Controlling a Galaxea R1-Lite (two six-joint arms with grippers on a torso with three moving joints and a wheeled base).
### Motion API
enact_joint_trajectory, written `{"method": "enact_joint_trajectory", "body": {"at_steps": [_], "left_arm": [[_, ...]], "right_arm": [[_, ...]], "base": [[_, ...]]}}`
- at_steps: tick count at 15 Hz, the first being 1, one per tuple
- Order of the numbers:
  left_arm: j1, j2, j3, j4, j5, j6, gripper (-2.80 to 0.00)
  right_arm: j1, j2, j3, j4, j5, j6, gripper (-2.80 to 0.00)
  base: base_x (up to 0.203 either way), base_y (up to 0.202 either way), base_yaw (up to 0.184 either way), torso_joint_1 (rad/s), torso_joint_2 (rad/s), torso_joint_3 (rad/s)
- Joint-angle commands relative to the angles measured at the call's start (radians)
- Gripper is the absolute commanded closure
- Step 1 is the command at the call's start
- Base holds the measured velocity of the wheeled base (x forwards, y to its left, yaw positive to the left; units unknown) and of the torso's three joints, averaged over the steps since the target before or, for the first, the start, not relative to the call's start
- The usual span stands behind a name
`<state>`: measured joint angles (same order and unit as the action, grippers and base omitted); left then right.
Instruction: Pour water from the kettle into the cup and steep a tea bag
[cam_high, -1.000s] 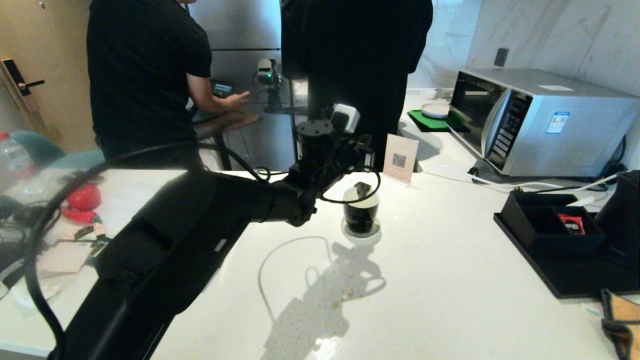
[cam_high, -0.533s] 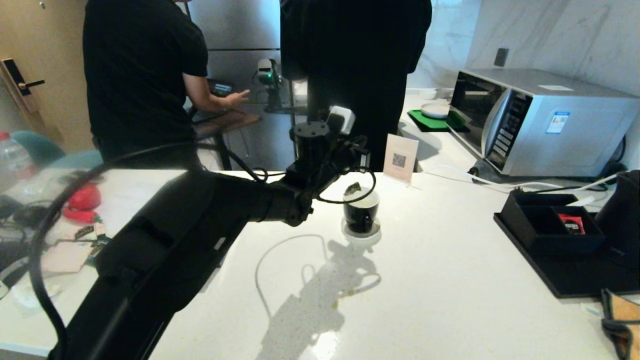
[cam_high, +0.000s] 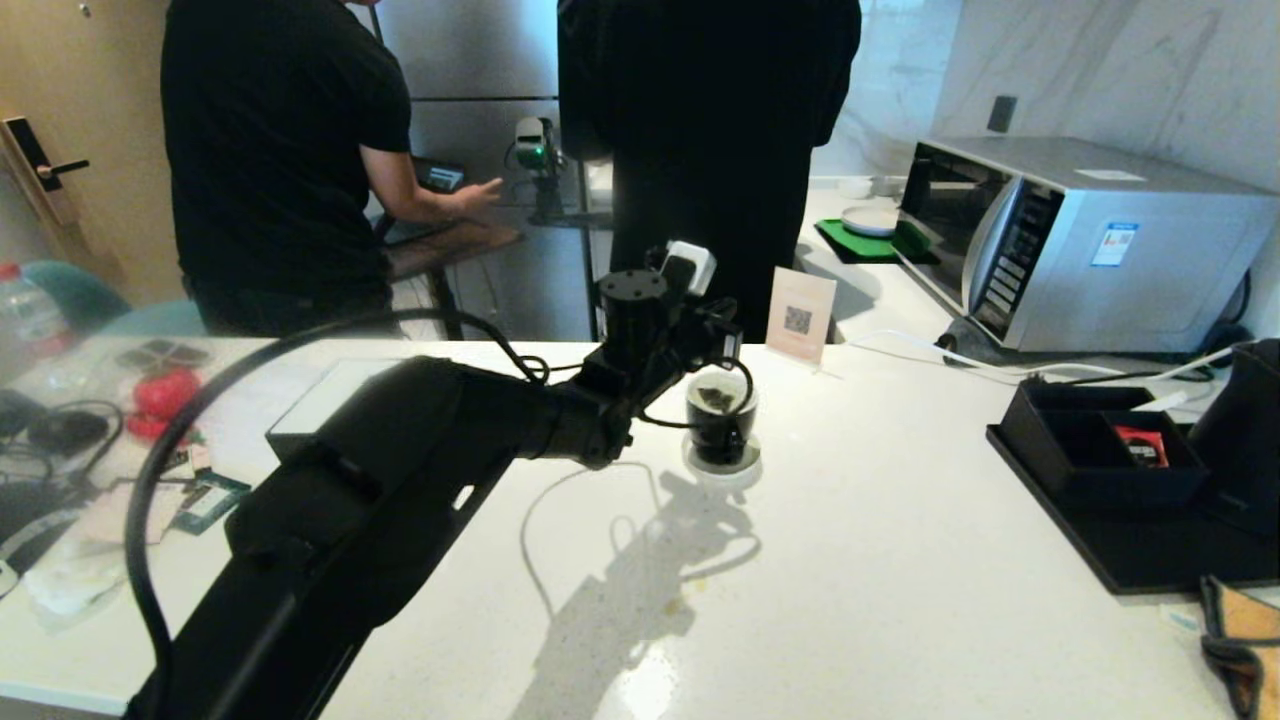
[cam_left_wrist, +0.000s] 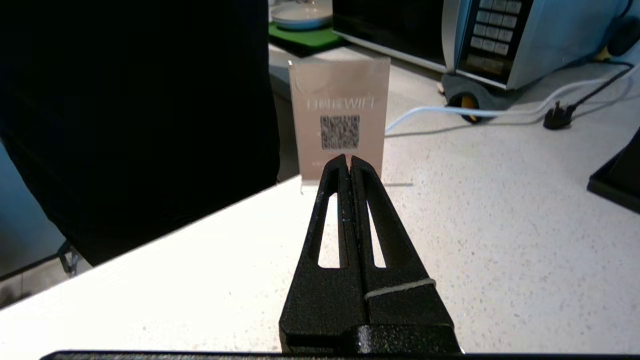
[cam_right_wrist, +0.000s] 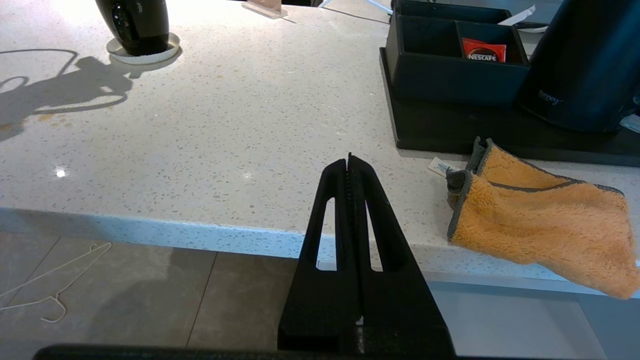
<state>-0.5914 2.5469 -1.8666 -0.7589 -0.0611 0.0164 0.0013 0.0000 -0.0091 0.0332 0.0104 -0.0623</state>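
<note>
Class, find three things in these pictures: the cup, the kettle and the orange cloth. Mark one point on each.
cup (cam_high: 722, 432), head view, on its black outer wall.
kettle (cam_right_wrist: 580, 65), right wrist view, on its matte black body.
orange cloth (cam_right_wrist: 545, 220), right wrist view, on the middle of its fluffy surface.

- A silver microwave (cam_high: 1080, 245) is sitting at the far right of the counter.
- A QR-code card (cam_high: 800, 317) is standing upright mid-counter.
- An orange cloth (cam_right_wrist: 542, 220) is overhanging the near edge.
- Two people (both in black) are standing beyond the counter.
</note>
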Motion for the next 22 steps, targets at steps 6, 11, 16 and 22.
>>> {"method": "enact_joint_trajectory", "body": {"at_steps": [6,11,16,22], "left_arm": [[-0.017,0.086,0.007,-0.073,0.001,-0.001,0.00],[-0.016,0.074,0.000,-0.094,0.003,-0.001,0.00],[-0.010,0.003,0.001,-0.084,0.003,0.000,0.00],[0.015,-0.124,0.001,-0.004,0.004,0.010,0.00]], "right_arm": [[0.000,0.000,0.000,0.001,0.000,-0.001,0.00],[0.000,0.000,0.000,0.001,0.000,-0.001,0.00],[0.000,0.000,0.000,0.001,0.000,-0.001,0.00],[0.000,0.001,0.000,0.001,0.000,-0.001,0.00]], "base": [[0.000,0.000,0.000,0.000,0.00,0.000],[0.000,0.000,0.000,0.000,0.00,0.000],[0.000,0.000,0.000,0.000,0.00,0.000],[0.000,0.000,0.000,0.000,0.00,0.000]]}}
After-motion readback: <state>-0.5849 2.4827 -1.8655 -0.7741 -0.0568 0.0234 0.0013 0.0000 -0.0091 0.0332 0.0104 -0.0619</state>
